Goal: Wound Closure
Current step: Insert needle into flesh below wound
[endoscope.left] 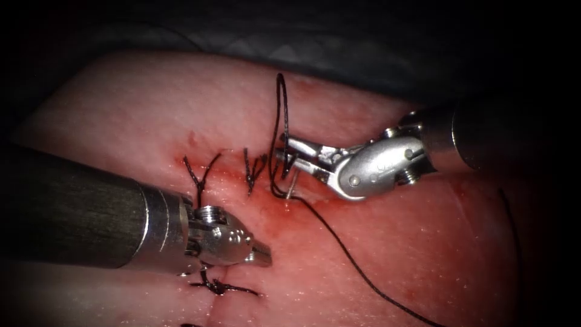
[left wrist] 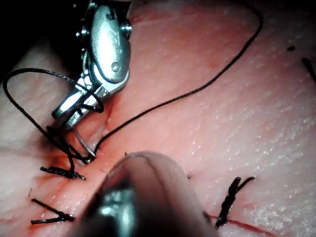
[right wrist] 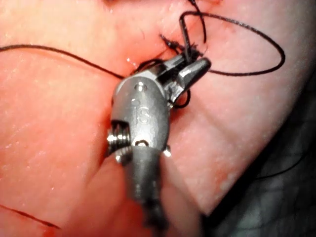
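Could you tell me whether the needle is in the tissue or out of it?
In: the needle enters the tissue below the right tool, whose jaws are open.

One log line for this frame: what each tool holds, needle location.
left tool: holds nothing | right tool: open, not holding needle | needle: tip in tissue | thread: looped at jaws

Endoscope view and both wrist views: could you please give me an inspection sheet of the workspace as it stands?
Surface: tissue, wet with red fluid around the stitching.
Job's things: needle slants from the right tool down to the tissue; whether its tip is in cannot be told. Thread loops over that tool and trails away across the tissue.
Clutter: knotted stitches with short cut ends.
Grippers: right tool is open beside the needle, not holding it; left tool is shut, holding nothing.
Cables: nothing seen.
Surroundings: dark cloth behind the tissue.
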`<move>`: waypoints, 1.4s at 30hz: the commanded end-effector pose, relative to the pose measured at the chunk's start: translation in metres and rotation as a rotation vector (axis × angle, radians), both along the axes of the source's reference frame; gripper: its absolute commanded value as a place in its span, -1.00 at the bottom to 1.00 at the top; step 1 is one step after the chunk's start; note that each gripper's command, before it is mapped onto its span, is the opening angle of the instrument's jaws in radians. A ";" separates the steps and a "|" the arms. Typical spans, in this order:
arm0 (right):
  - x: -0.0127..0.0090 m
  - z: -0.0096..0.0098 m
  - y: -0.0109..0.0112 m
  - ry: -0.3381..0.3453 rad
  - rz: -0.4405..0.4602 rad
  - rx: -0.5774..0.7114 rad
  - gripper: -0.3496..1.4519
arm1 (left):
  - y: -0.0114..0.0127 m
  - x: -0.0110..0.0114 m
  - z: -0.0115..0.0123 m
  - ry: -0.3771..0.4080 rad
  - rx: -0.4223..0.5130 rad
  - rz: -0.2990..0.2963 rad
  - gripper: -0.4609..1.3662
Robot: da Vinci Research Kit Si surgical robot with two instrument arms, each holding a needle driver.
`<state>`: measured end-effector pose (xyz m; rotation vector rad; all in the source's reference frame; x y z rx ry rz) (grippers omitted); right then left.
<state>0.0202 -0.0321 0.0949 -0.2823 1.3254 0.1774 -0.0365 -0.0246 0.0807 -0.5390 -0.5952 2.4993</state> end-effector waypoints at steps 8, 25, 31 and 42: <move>-0.0004 0.0009 0.0006 0.021 0.030 0.121 -1.00 | -0.0005 0.0003 0.0014 -0.006 -0.003 0.006 -0.80; 0.0003 0.0025 0.0016 0.053 0.075 0.242 -1.00 | -0.0012 0.0011 0.0023 -0.023 -0.004 0.010 -0.86; 0.0004 0.0024 0.0020 0.081 0.084 0.280 -1.00 | -0.0011 0.0013 0.0024 -0.026 -0.006 0.010 -0.88; 0.0003 0.0021 0.0043 0.130 0.095 0.354 -1.00 | -0.0016 0.0012 0.0033 -0.023 -0.009 0.005 -0.88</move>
